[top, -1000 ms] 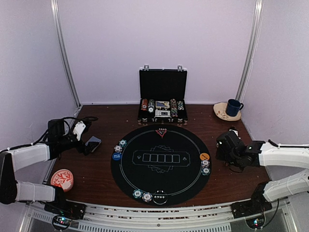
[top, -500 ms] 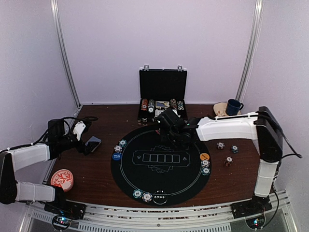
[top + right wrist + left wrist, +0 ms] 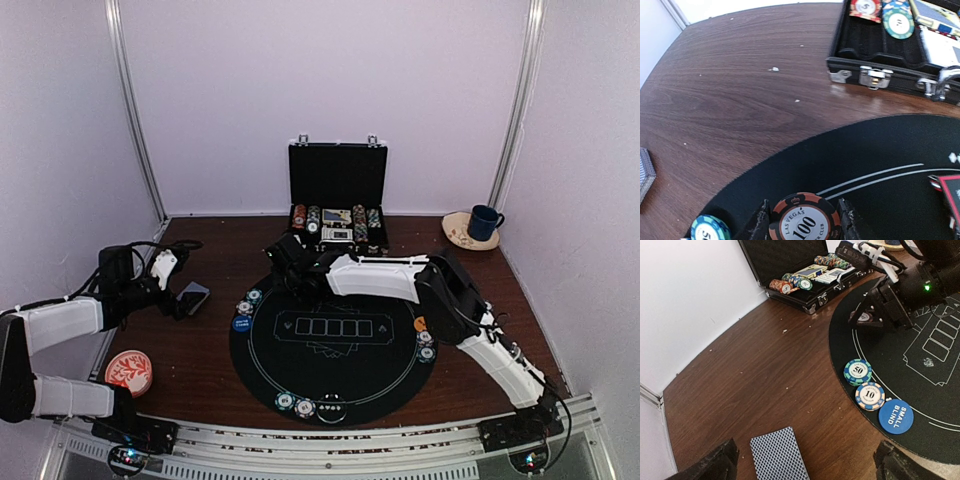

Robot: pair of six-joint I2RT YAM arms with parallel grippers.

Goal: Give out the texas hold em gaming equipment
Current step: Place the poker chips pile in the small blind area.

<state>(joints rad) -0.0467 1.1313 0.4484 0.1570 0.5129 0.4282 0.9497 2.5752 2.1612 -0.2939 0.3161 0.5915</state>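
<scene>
Left pincer (image 3: 807, 467) spread over grey-blue card deck (image 3: 779, 454) on tabletop (image 3: 750, 370) | teal 50 chip (image 3: 857, 371), orange 10 chip (image 3: 870, 395), blue Small Blind disc (image 3: 895, 416) lay at left edge of felt mat (image 3: 900, 375) | right pincer (image 3: 804, 224) pinched red 100 chip (image 3: 805, 218) above mat's far-left rim | briefcase (image 3: 875, 62) stood open beyond.

Top view high, looking down — wrist views low, close; all share briefcase (image 3: 337, 178).

At the rim of the black mat (image 3: 940, 405): teal chip (image 3: 858, 371) reads 50, orange-edged chip (image 3: 870, 395) 10, blue disc (image 3: 896, 416) SMALL BLIND, red-black chip (image 3: 805, 219) LAS VEGAS 100.
</scene>
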